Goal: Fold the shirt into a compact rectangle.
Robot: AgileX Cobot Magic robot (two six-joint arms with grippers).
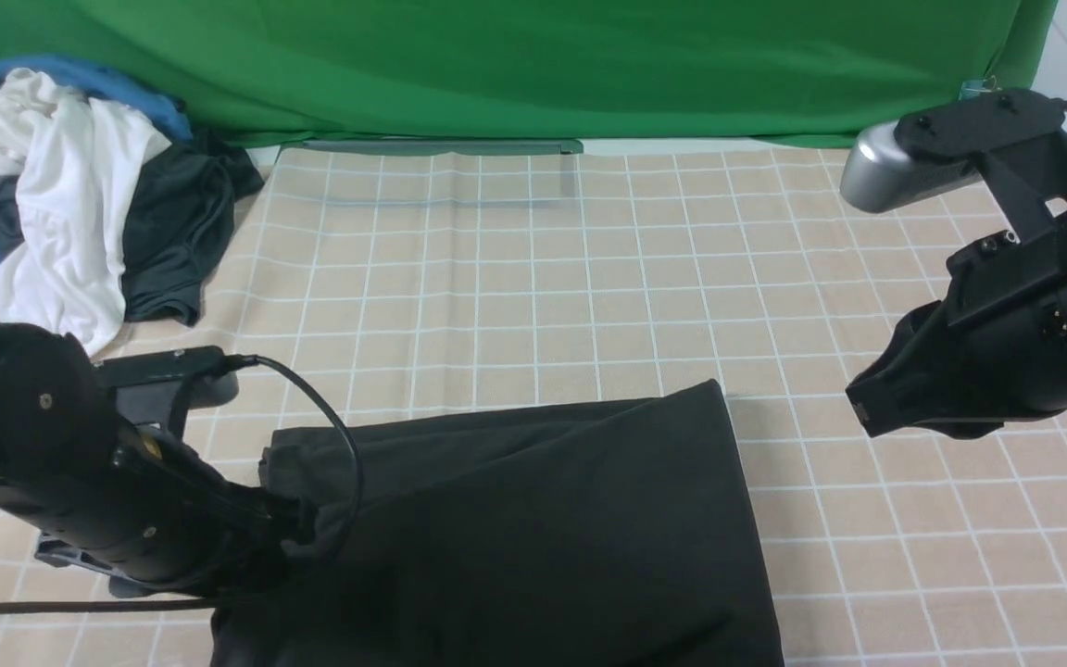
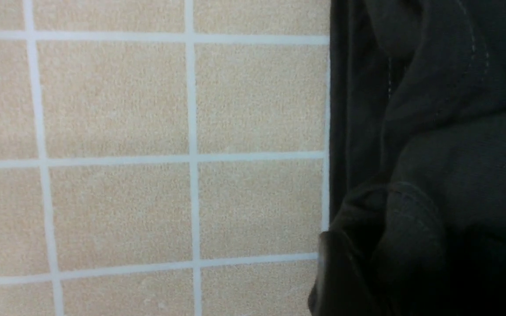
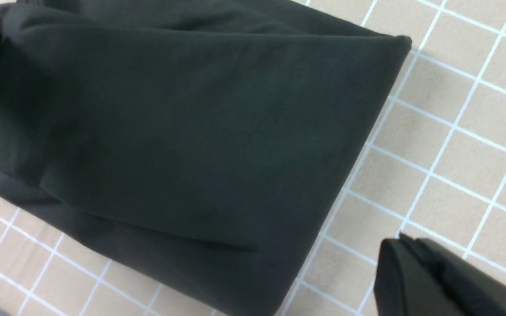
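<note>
Hovering right claw [image 1: 859,408] beside folded shirt [image 1: 533,519].

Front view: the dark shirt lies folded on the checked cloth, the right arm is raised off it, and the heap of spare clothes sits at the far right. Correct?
Not quite: the heap of spare clothes sits at the far left, as the front view shows. The dark shirt does lie folded on the checked cloth, with the right arm raised off it.
</note>
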